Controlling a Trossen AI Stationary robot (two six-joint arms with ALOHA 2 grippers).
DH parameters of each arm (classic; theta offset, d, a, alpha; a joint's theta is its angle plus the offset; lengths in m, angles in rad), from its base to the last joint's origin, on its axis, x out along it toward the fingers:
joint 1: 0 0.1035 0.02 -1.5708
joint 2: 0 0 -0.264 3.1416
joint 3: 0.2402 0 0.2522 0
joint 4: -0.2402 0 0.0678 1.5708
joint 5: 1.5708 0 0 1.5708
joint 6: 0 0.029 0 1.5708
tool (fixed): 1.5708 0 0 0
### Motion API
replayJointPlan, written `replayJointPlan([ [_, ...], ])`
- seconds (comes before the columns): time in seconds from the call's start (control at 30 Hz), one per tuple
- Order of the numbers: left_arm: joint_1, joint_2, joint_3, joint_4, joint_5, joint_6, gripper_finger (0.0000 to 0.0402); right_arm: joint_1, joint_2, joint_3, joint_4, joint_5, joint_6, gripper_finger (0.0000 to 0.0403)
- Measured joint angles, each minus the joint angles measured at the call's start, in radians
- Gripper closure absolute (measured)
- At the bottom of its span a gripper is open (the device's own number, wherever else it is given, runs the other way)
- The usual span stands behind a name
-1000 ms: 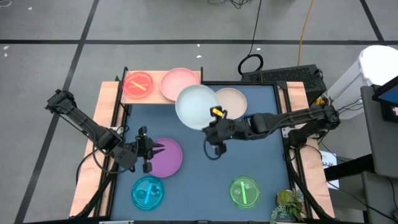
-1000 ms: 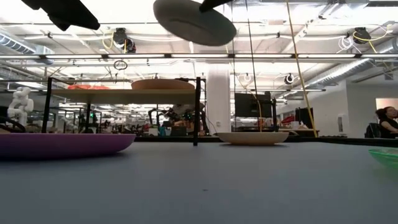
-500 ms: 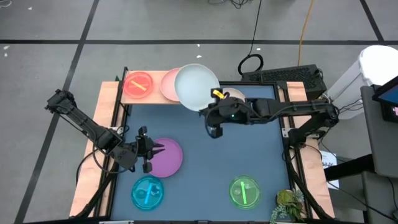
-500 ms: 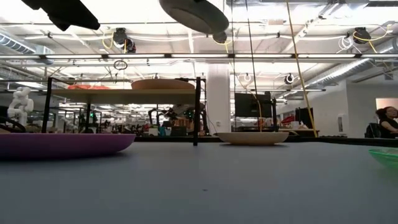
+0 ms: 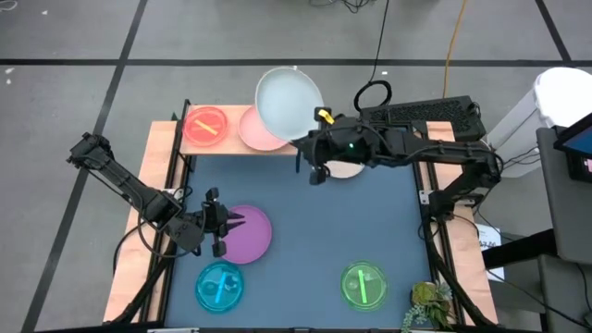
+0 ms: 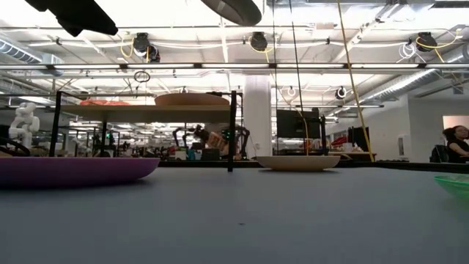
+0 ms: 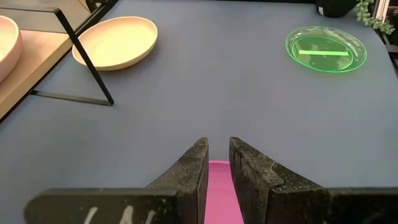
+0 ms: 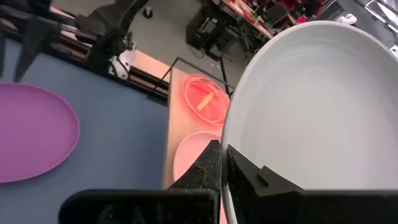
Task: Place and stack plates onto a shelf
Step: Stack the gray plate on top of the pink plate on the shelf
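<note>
Reaching in from the table's right edge, the right arm stretches long and nearly level toward the far side, its right gripper (image 5: 310,146) pinched tight on the rim of the pale white plate (image 5: 289,102). That plate is carried high, hanging over the near end of the shelf (image 5: 231,146) and partly covering the pink plate (image 5: 255,134) that sits there; from the right wrist view its smooth, glossy hollow faces the camera, tilted rather than flat, with the rim clamped between the dark fingers (image 8: 210,163). Being round, it has no long axis to speak of; its open face looks up and somewhat back toward the arm. On the shelf's other end lies an orange translucent plate (image 5: 205,126). The cream plate (image 7: 115,42) rests on the blue table (image 5: 370,231) just beside the shelf's black leg. The left gripper (image 5: 228,225) waits well above the purple plate (image 5: 250,233), fingers only narrowly parted over its edge; it does not grip it.
</note>
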Motion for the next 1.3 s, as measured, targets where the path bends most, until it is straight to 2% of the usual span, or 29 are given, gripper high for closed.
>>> replayJointPlan([
  [0.13, 0.000, 0.000, 0.000, 0.001, 0.000, -0.002, 0.0329, -0.027, 0.048, 0.043, 0.004, -0.018, -0.019, 0.0403],
  [0.27, 0.000, 0.016, 0.000, 0.001, 0.000, -0.002, 0.0329, -0.060, 0.105, 0.082, 0.001, -0.094, -0.023, 0.0403],
  [0.47, 0.000, 0.067, 0.000, 0.006, 0.000, -0.006, 0.0329, -0.115, 0.190, 0.119, 0.006, -0.147, -0.023, 0.0403],
  [0.8, 0.000, 0.122, 0.000, 0.038, 0.001, 0.007, 0.0329, -0.174, 0.295, 0.124, 0.019, -0.199, -0.021, 0.0403],
  [1.3, 0.000, 0.123, 0.000, 0.047, 0.002, 0.010, 0.0329, -0.238, 0.389, 0.124, 0.042, -0.277, -0.047, 0.0403],
])
